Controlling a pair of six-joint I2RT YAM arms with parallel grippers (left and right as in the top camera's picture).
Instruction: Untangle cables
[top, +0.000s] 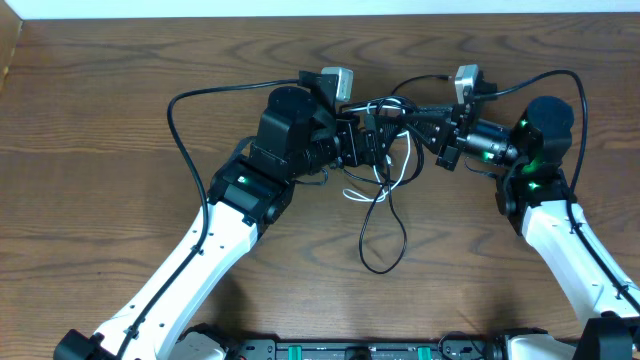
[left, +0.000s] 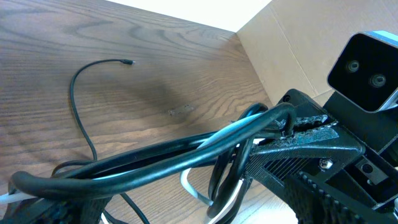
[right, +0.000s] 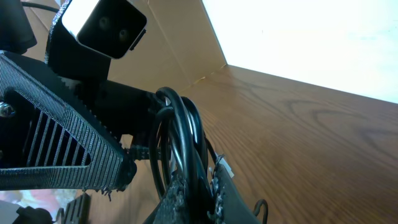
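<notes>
The brown wooden surface (top: 120, 70) carries everything. The left arm (top: 200, 250) and the right arm (top: 575, 245) reach in so that their tools face each other, tip nearly to tip. The left tool (top: 368, 142) stands spread, with a finger on each side of the black cables (top: 386, 106), which pass loosely between them. The right tool (top: 428, 124) is pressed together, pinching those same black cables between its rough pads (right: 186, 196). The strands arch out of its tip in a tight bend and run straight across to the left tool. Below both tools, toward the arm bases, one black strand drops out of the bundle into a long loop (top: 385, 245) hanging above the surface. The white cable (left: 186, 183) curls just under the left tool, threaded among the black ones. Ahead of the left tool, a single black cord lies by itself and ends in a small plug (left: 127, 61).
</notes>
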